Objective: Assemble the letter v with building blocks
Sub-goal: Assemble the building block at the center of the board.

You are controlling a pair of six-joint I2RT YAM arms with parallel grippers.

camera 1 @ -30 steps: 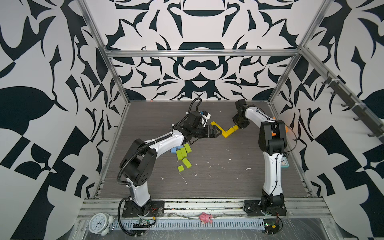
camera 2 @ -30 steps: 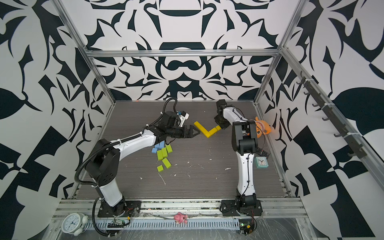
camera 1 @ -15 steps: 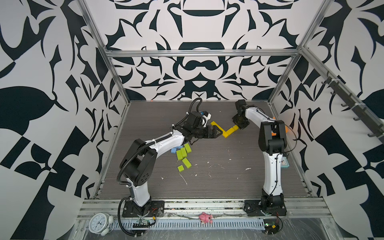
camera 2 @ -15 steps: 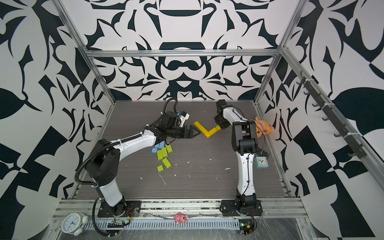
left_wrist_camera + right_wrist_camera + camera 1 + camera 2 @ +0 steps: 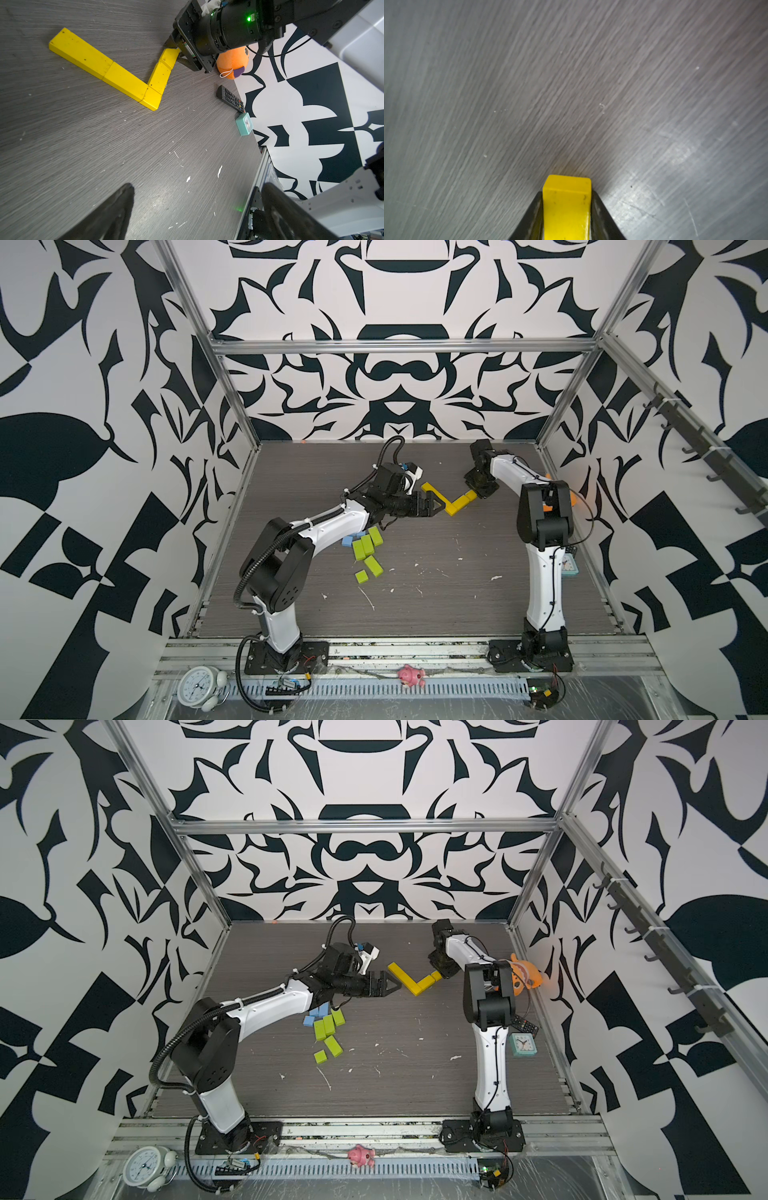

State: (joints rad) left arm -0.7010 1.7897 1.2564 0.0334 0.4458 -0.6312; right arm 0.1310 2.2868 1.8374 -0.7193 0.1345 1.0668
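1. Short stroke pulled out of line. The yellow V [image 5: 452, 509] lies flat on the table [image 5: 436, 605], towards the back. The right pincer [image 5: 477, 493] is closed on the end yellow block [image 5: 566, 205] at the tip of the short stroke [image 5: 159, 80]. A sideways or upward exit before the jaws part would likely drag that block off its neighbour.
2. Long stroke nudged. The left pincer [image 5: 434, 506] is spread wide and empty, just beside the long stroke [image 5: 99, 66]. A low sweep could shove its bricks.
3. Spare pile scattered. The lime green blocks [image 5: 365, 545] and light blue blocks [image 5: 348, 540] lie under the left forearm, well apart from the V. A dropped elbow would spread them.
4. Plush snag. The orange plush toy [image 5: 524, 977] sits close behind the right arm. This is a minor catch risk on retreat.
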